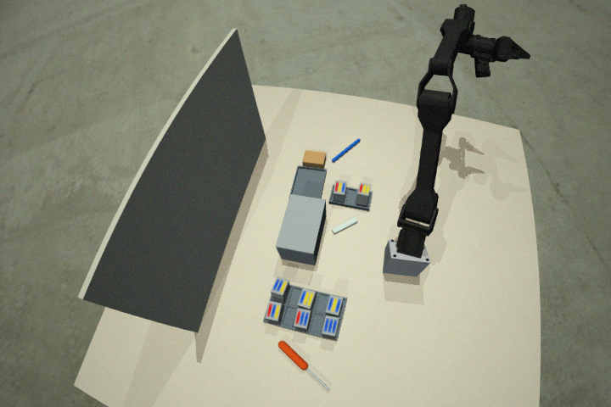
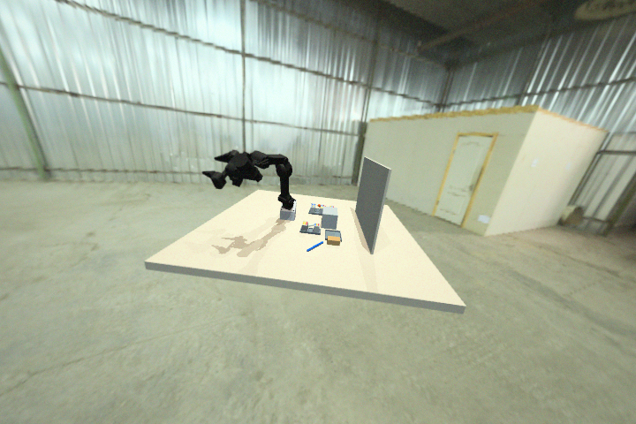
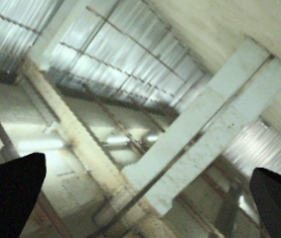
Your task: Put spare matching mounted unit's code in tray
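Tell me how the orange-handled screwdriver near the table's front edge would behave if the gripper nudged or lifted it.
The screwdriver lies flat with a rounded orange handle, so a sideways nudge would probably roll it. Its thin shaft looks stiff, not floppy. The handle is much thicker than the shaft, so a grip on the shaft would likely let it tip handle-down. The gripper is open and far off.
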`<state>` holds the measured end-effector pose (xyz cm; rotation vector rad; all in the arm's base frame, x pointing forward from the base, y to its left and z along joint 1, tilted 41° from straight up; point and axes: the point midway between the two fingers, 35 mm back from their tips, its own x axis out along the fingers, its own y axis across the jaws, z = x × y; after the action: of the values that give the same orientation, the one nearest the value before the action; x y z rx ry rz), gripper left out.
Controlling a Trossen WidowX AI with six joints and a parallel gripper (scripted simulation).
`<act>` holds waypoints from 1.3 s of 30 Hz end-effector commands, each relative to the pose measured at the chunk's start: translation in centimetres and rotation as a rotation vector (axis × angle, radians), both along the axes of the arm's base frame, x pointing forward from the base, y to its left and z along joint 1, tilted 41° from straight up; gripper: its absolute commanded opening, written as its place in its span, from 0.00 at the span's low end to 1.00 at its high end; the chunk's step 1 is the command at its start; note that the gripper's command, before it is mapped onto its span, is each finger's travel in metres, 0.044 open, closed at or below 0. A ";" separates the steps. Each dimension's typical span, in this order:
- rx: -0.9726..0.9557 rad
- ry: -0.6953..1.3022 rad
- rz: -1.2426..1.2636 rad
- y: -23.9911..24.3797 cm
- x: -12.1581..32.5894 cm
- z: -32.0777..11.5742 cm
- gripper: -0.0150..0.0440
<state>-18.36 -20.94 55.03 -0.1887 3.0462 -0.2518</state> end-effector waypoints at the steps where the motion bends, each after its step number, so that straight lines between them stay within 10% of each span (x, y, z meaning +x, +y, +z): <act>1: -0.089 -0.050 0.133 -3.9 2.2 -1.5 1.00; 22: -0.389 -0.576 0.713 -15.3 26.9 -12.5 1.00; 39: -0.319 -1.139 0.900 -3.2 50.9 -24.2 1.00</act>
<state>29.07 -27.91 32.95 -1.0034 1.6625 -0.5676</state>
